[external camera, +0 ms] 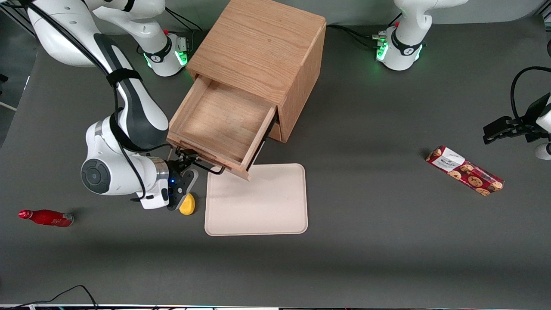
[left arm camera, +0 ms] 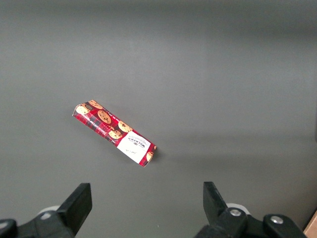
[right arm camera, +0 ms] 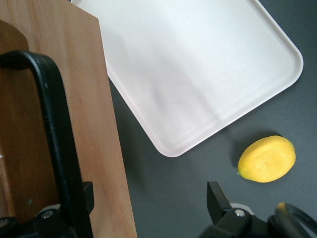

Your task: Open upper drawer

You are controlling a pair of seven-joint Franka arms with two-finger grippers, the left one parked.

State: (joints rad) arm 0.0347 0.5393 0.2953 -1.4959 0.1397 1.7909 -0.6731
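Note:
The upper drawer (external camera: pixel 224 122) of the oak cabinet (external camera: pixel 262 47) stands pulled far out, and its bare wooden inside shows. Its black bar handle (external camera: pixel 211 168) runs along the drawer front, which overhangs the cream tray. My right gripper (external camera: pixel 186 156) is at the handle's end nearest the working arm, nearer the front camera than the drawer. In the right wrist view the gripper (right arm camera: pixel 151 198) is open. The handle (right arm camera: pixel 54 124) and the drawer front (right arm camera: pixel 106 163) lie by one finger (right arm camera: pixel 87 194). The other finger (right arm camera: pixel 216 197) is over bare table.
A cream tray (external camera: pixel 258 206) lies in front of the drawer. A yellow lemon (external camera: pixel 187 204) lies beside it, just under my wrist (right arm camera: pixel 267 158). A red bottle (external camera: pixel 45 217) lies toward the working arm's end. A cookie box (external camera: pixel 465 170) lies toward the parked arm's end.

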